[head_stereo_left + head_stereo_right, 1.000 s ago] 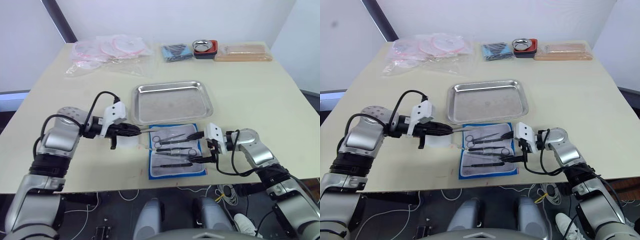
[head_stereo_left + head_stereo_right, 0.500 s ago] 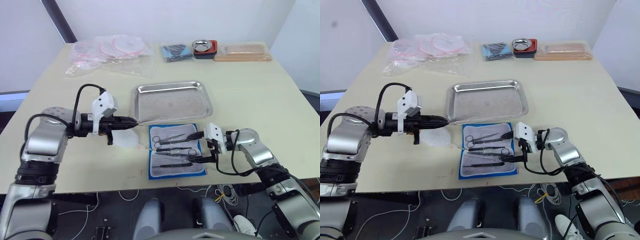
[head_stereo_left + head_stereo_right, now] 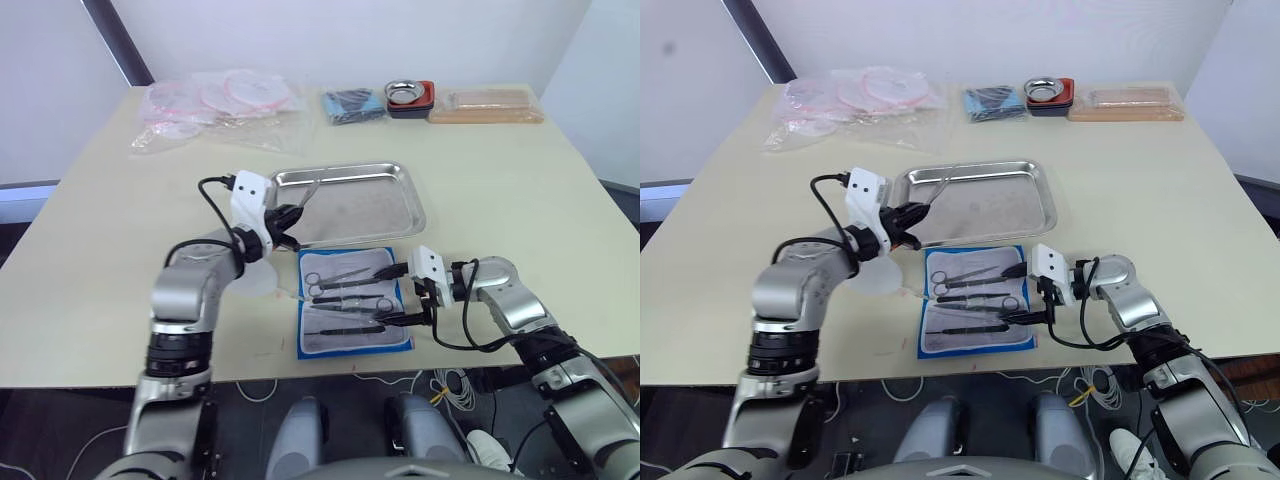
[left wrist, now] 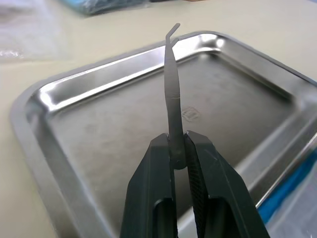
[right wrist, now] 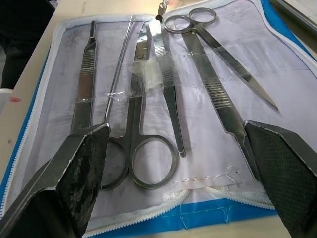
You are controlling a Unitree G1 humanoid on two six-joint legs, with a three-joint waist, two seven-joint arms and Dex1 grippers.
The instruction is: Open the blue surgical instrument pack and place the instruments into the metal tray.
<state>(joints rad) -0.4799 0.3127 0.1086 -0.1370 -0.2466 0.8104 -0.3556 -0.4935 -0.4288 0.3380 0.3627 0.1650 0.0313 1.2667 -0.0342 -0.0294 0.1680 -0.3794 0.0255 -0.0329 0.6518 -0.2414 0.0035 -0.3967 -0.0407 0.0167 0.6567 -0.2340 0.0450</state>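
Over the tray: we have swung our left tool [image 3: 291,213] in from out over the bare tabletop [image 3: 500,180], and it now hangs above the near left part of the metal tray [image 3: 410,205].
Left tool: pinched tight on one thin instrument, the bent-tip forceps [image 4: 171,89], whose tip points ahead of the fingers over the tray floor.
What that means: we judge the carry is done and the release is the step in hand; the forceps looks clear of the steel, not yet resting on it.
Right tool: our right tool [image 3: 396,296] sits spread wide at the right edge of the blue surgical instrument pack [image 3: 352,345], one finger by each of its right-hand corners, unmoved from half a second ago.
Pack: open flat, lining up, directly below the right tool and just short of the tray.
Still to move: the scissors [image 5: 218,89], ring-handled forceps [image 5: 141,119] and straight tools [image 5: 84,89] lie under clear straps in front of the right tool.
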